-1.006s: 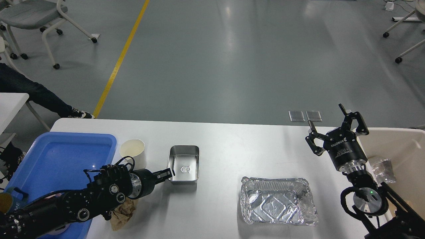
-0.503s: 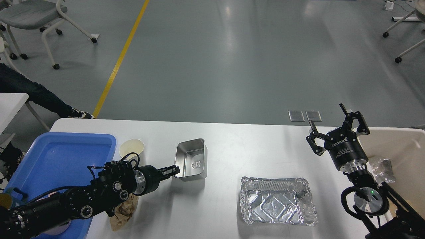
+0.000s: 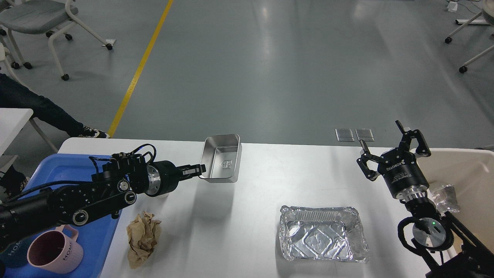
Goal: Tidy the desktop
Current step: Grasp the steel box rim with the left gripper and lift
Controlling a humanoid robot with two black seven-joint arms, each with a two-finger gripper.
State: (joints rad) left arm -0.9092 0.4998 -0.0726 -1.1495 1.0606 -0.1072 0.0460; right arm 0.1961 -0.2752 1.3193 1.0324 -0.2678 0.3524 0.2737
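The left gripper (image 3: 200,170) has its jaws pinched on the near-left rim of a small steel tin (image 3: 221,158), held tilted above the counter left of centre in the frame. The right gripper (image 3: 389,145), at the right, has its jaws spread wide with nothing between them. The desktop (image 3: 262,193) is a large white matte counter with rounded corners, filling the lower half of the frame. On it lie a crumpled brown paper (image 3: 142,239) at lower left and a foil tray (image 3: 323,239) at lower right. A blue tray (image 3: 100,243) with a pink mug (image 3: 54,251) sits at the left edge, a beige bin (image 3: 463,173) at the right.
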